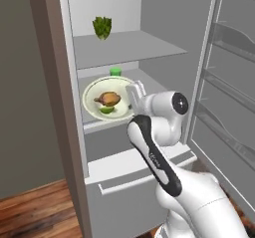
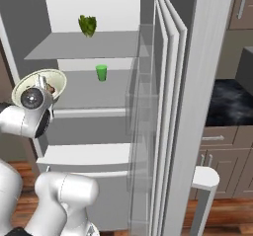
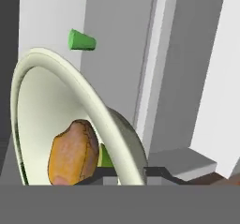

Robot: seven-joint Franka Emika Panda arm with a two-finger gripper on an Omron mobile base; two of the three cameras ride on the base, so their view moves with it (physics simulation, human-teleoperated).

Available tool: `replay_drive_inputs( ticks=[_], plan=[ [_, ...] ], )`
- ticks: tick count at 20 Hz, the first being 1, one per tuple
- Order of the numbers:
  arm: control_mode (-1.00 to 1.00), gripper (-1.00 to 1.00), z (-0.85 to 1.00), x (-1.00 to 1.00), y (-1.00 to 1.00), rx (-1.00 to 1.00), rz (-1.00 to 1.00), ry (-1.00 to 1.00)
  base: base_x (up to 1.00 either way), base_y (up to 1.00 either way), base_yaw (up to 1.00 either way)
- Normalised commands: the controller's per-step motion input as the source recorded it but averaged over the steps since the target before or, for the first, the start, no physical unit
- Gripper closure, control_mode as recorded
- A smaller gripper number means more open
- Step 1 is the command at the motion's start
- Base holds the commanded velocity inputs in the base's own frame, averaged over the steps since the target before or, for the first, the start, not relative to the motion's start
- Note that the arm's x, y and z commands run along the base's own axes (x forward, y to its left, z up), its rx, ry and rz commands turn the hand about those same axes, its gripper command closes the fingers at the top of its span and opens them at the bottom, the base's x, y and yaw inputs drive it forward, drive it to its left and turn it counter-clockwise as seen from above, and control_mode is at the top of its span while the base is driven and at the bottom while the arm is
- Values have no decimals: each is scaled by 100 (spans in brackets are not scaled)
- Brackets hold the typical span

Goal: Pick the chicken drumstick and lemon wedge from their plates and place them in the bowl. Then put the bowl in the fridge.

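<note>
Gripper: the gripper (image 3: pixel 123 172) is pinched tight on the rim of the bowl (image 1: pixel 92 95), one dark finger inside the wall and one outside.
Bowl: it is carried at the mouth of the open fridge (image 1: pixel 164 43), level with the middle shelf and tipped steeply toward the room.
Contents: the chicken drumstick (image 1: pixel 108 99) and the lemon wedge (image 1: pixel 106 110) lie inside, slid to the low side.
Step in hand: judged to be setting the bowl on the middle shelf.
How to do it well: level the bowl before lowering it so nothing spills, and keep it apart from the small green cup (image 2: pixel 101 72) further back.
Shelf: flat, pale grey.
Above: a leafy green vegetable (image 1: pixel 102 27) sits on the upper shelf.
Room: wooden floor (image 1: pixel 35 207), dark countertop (image 2: pixel 230 101) beside the fridge.
</note>
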Motion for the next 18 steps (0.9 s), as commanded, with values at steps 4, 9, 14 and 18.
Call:
replay_drive_inputs(
  ticks=[4, 9, 14, 18],
  plan=[
    [-100, 100, 9, -4, -37, 0, -31, 12, 0, 0, 0],
    [-100, 100, 10, 4, -25, 5, -12, 5, 0, 0, 0],
    [-100, 100, 10, 32, -5, 13, 0, 0, 0, 0, 0],
    [-100, 100, 1, 32, -6, 17, 10, 3, 0, 0, 0]
  ],
)
